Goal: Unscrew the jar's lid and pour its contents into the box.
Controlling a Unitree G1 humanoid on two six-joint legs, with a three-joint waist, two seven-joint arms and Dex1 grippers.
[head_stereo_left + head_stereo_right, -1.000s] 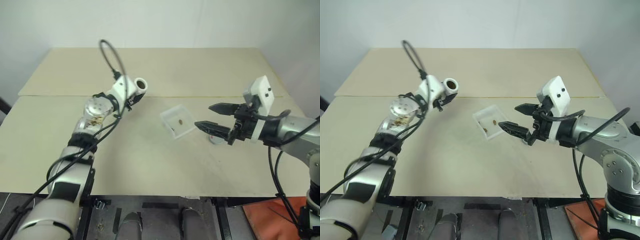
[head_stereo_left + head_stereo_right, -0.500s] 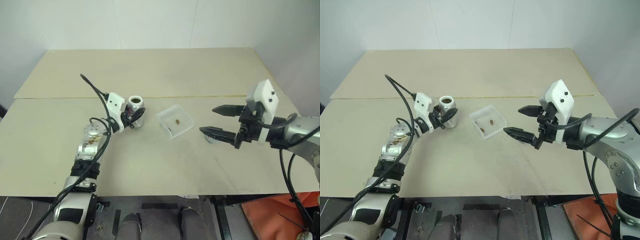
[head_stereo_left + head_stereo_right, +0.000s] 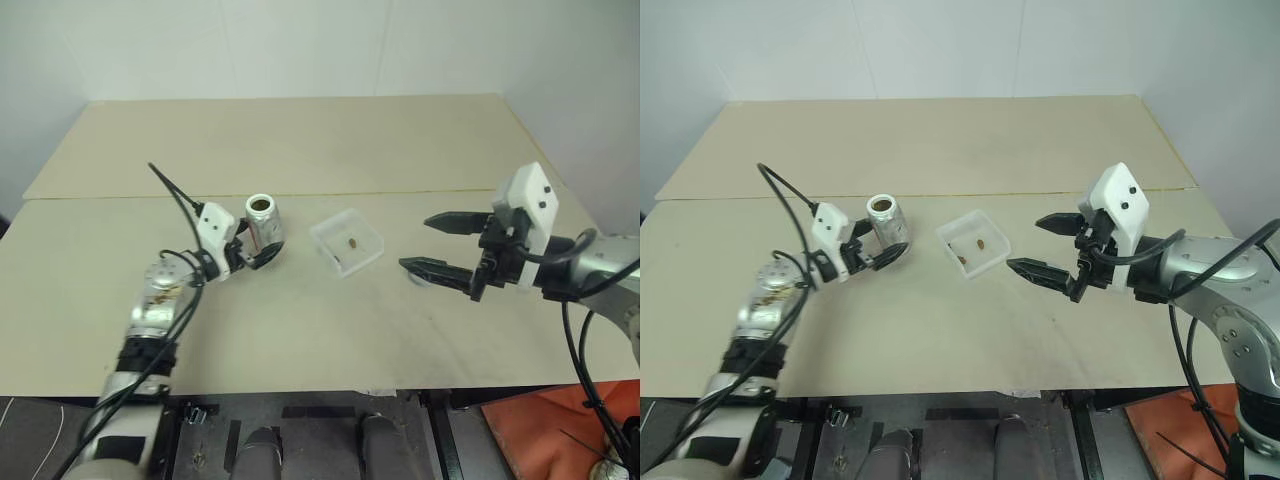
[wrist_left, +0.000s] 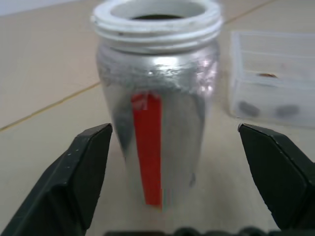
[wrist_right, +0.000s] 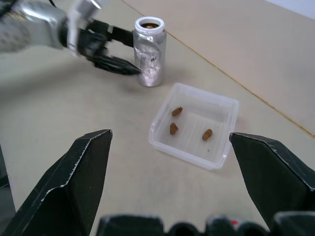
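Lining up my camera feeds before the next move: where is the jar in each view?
Left eye view: the jar stands upright left of centre, with the left gripper open around it.
Right eye view: jar left of centre.
Left wrist view: jar close up between the gripper's fingers.
Right wrist view: jar beyond the box.
Shared landmark: the clear box, just to the jar's right.

Shiny metallic jar, clear plastic box, matt table
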